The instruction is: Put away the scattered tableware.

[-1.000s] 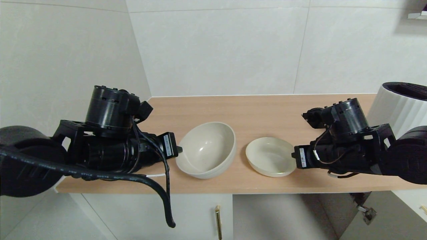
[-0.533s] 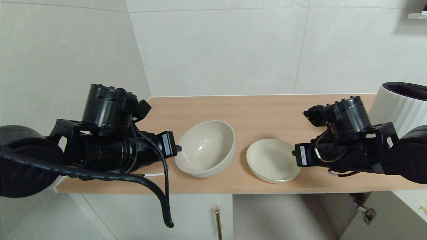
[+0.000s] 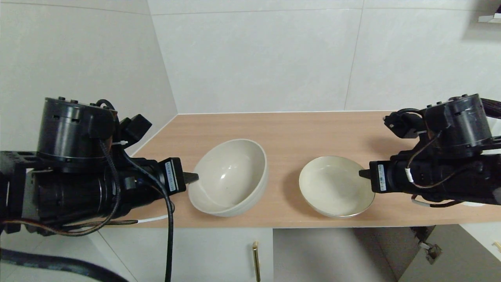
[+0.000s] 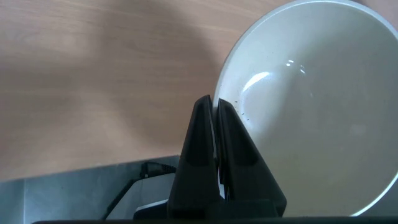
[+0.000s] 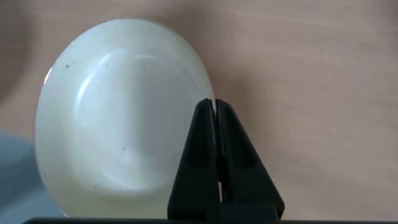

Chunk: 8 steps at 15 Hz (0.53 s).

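A large cream bowl hangs tilted above the wooden counter, left of centre. My left gripper is shut on its left rim; in the left wrist view the two fingers pinch the rim of the large bowl. A smaller, shallower cream bowl is held tilted on the right, over the counter's front edge. My right gripper is shut on its right rim. The right wrist view has the gripper clamped on the small bowl.
A white ribbed container stands at the counter's right end, mostly behind my right arm. Tiled walls close the back and left. Below the counter front are white cabinet doors with a brass handle.
Both arms have drawn outward and toward me, each carrying its bowl; the bowls are lifted off the counter and farther apart than a second ago.
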{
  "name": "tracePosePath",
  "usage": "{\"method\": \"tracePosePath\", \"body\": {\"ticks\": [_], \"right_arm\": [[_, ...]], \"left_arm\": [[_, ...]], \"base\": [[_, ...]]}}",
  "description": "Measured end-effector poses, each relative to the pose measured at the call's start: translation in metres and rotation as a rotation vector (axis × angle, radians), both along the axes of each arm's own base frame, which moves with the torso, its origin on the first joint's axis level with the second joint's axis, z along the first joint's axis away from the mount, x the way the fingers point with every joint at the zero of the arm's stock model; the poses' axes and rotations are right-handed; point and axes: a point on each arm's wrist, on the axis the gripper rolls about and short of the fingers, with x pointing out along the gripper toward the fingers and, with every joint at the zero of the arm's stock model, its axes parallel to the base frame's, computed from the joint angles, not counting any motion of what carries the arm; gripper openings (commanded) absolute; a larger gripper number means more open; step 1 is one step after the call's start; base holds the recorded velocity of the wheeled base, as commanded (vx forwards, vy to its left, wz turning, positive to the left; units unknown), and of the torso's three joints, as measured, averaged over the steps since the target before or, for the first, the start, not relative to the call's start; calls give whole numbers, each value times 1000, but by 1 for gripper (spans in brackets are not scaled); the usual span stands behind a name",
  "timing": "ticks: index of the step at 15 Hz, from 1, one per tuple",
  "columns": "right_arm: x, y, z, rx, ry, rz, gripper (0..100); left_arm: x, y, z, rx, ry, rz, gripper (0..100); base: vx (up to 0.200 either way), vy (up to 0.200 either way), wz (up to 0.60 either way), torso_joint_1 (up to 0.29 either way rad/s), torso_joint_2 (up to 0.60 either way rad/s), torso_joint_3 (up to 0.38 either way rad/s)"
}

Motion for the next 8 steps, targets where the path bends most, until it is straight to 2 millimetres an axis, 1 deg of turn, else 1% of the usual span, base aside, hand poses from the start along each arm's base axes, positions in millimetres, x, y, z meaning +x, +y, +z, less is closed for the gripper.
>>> {"method": "tracePosePath", "body": {"ticks": [2,5,8], "right_arm": [[-13,-6,5,21,25,47,0],[-20,-10,12,41,4,60,0],[-22,-11,14,43,-1,61,0]], "left_arm": [[-3,2,1,-2,-6,0,0],[-4,2,2,-4,-8,0,0],[-4,1,1,-4,-6,-5,0]], "base": [[0,0,0,0,0,0],[0,0,0,0,0,0],[-200,0,0,6,-1,4]]}}
